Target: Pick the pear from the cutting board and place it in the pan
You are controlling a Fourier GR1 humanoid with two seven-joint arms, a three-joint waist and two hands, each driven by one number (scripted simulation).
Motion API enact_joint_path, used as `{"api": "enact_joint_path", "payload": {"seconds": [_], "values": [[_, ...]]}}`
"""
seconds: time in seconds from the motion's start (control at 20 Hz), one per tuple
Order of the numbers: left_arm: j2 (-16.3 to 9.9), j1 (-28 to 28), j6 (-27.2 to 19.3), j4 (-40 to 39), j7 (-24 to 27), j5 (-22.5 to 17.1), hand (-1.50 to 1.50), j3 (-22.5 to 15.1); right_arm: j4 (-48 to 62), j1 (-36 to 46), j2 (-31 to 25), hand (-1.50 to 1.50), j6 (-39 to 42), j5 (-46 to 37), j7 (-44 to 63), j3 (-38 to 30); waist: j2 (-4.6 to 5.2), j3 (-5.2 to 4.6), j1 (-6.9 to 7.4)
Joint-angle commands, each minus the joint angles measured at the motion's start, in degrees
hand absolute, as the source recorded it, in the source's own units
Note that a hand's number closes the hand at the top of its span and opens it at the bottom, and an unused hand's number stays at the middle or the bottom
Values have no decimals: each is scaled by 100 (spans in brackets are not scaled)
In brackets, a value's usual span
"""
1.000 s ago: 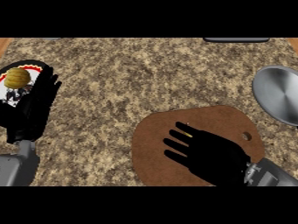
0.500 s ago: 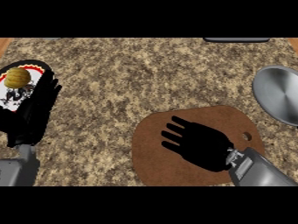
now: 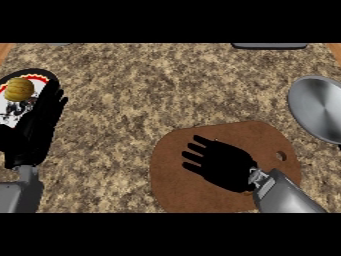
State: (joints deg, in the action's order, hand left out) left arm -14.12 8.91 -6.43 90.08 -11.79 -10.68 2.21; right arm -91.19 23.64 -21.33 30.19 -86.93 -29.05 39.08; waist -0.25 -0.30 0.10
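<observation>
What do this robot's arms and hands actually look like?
Each arm ends in a black robot hand shaped much like a human one, with slim fingers and a thumb. The right robot hand joins a smooth grey forearm by a small metallic wrist. The left robot hand sits on a grey forearm bearing a dark marking.

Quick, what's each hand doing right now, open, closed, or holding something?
Left hand: open, fingers straight, resting at the left edge, holding nothing.
Right hand: open, fingers spread over the cutting board, holding nothing visible.
</observation>
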Motion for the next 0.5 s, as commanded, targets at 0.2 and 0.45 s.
{"api": "enact_joint_path", "payload": {"seconds": [0.2,0.45], "values": [[129,-76,87,-100,110,105,0,45,681,-119,130,150,-702,-253,-585,11,34,30,25],[246,-50,-131,475,-420,205,0,-131,914,-118,467,150,-972,-297,-704,-27,27,33,45]]}}
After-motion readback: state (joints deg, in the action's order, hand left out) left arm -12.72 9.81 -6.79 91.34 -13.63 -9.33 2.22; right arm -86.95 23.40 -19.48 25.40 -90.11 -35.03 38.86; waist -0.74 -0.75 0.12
